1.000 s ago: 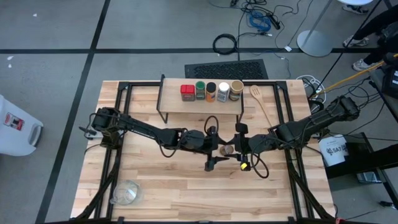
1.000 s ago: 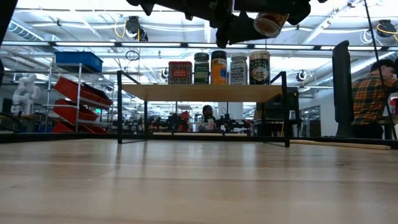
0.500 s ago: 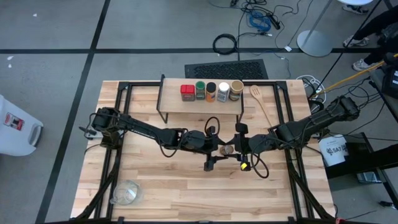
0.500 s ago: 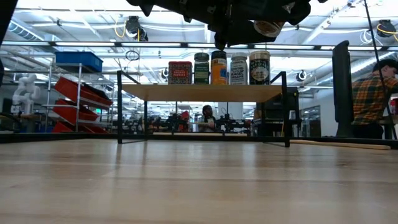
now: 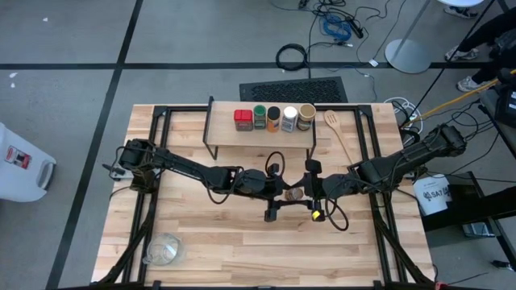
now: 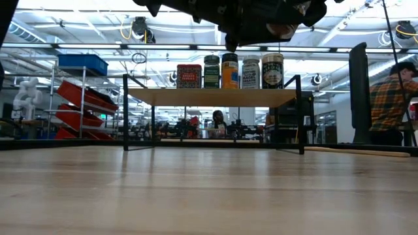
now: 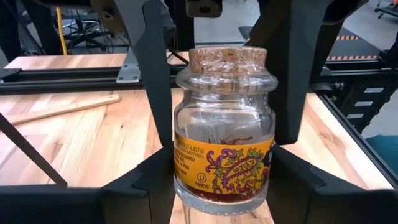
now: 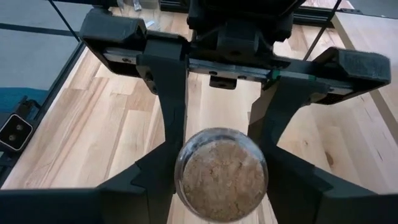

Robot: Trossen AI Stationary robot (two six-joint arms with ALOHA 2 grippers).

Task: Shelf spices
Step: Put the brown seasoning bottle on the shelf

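Only the left wrist view shows the label of the jar (image 7: 222,134); the high view shows just its cork top (image 5: 295,194). The left gripper (image 5: 284,196) and right gripper (image 5: 307,193) both close on it above mid-table, in front of the shelf (image 5: 260,137). Its long axis is roughly upright, cork facing up.

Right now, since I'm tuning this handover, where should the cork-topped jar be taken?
Grip the cork-topped jar on its round glass shoulder just under the cork, coming from the cork end. The left claw pinches the labelled lower body, so that part is taken.
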